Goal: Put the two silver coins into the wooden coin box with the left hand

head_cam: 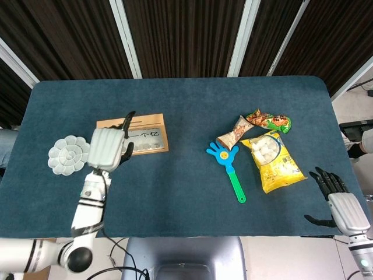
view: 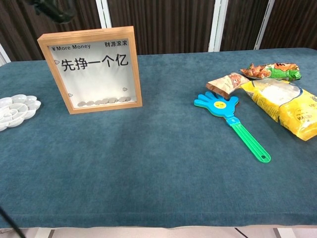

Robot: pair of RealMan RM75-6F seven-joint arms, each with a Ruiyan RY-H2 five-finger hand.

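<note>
Palette [head_cam: 69, 154]: white, flower-shaped, at the table's left edge, well apart from the snacks.
Left hand [head_cam: 107, 148]: raised above the table [head_cam: 186, 175] between palette and box, back plate toward the head camera, dark fingers [head_cam: 126, 121] spread over the box's near-left corner, holding nothing. The chest view shows only a dark blur at the top left.
Box [view: 90, 68]: wooden frame, upright, clear front with printed characters.
Coins [view: 102, 101]: silver, in a row on the box floor behind the front pane.
Clapper [head_cam: 227, 163]: blue hand-shaped head, green handle, flat at centre-right.
Snacks: brown packet [head_cam: 232, 133] just beside the clapper head; green-orange packet [head_cam: 269, 121] behind it; yellow bag [head_cam: 270, 157] to the right.
Right hand [head_cam: 339, 201]: above the table's near-right corner, fingers apart, empty.
</note>
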